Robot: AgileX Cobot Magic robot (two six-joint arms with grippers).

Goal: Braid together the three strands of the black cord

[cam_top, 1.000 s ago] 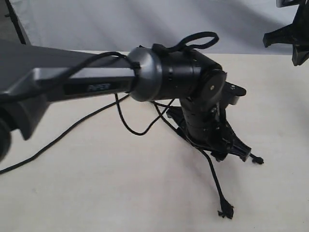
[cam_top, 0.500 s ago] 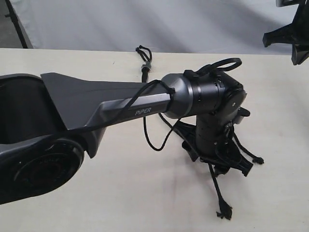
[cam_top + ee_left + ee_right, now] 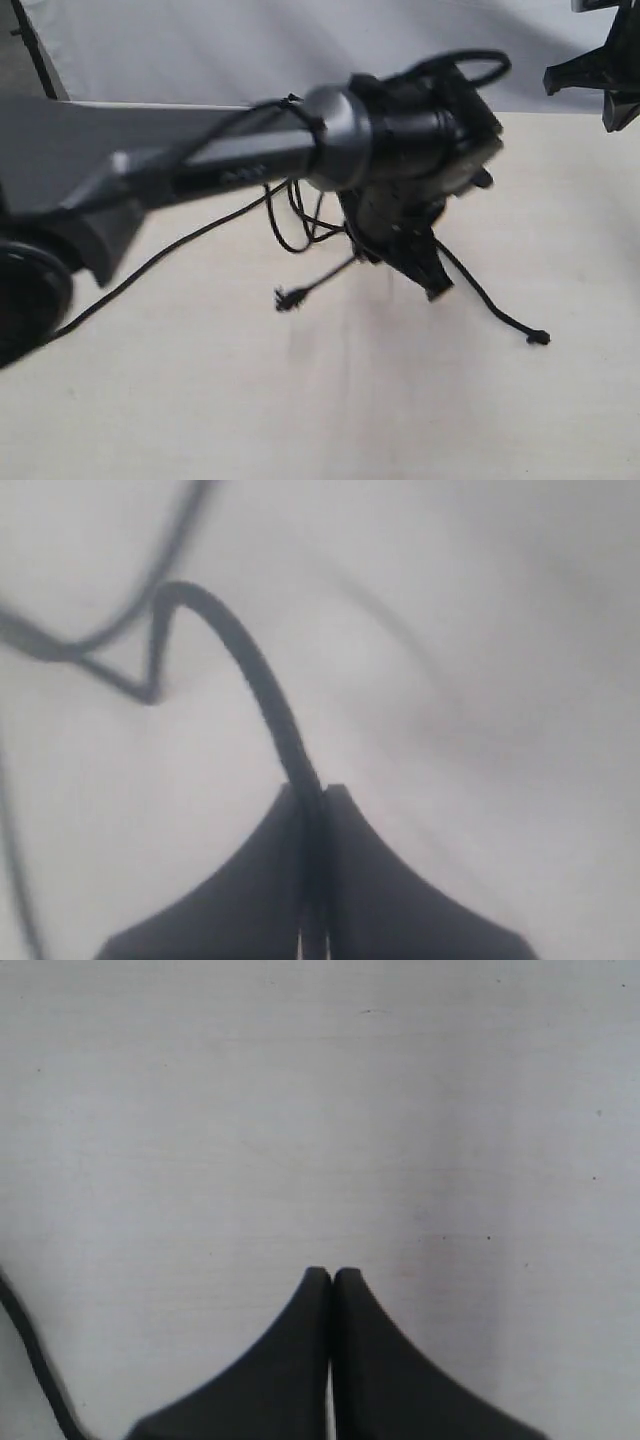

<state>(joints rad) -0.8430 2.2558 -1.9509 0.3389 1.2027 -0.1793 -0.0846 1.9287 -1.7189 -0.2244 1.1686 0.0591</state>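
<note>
The black cord lies on the pale table under my left arm. One strand ends in a frayed knot to the left of my left gripper. Another strand runs off to the right, down to its knotted end. Further cord is bunched in loops behind the wrist. In the left wrist view my left gripper is shut on a strand, which rises from the jaws and bends away. The cord's joined end is hidden by the arm. My right gripper is shut on nothing, above bare table.
My left arm's grey link and black wrist cover much of the table's middle. A thin black line trails from under the arm to the left edge. My right gripper hangs at the far right corner. A white backdrop stands behind the table.
My left gripper has gone from wide open to shut on a strand and has lifted. The strand end that lay at the front now lies left of it. The right gripper is unchanged.
</note>
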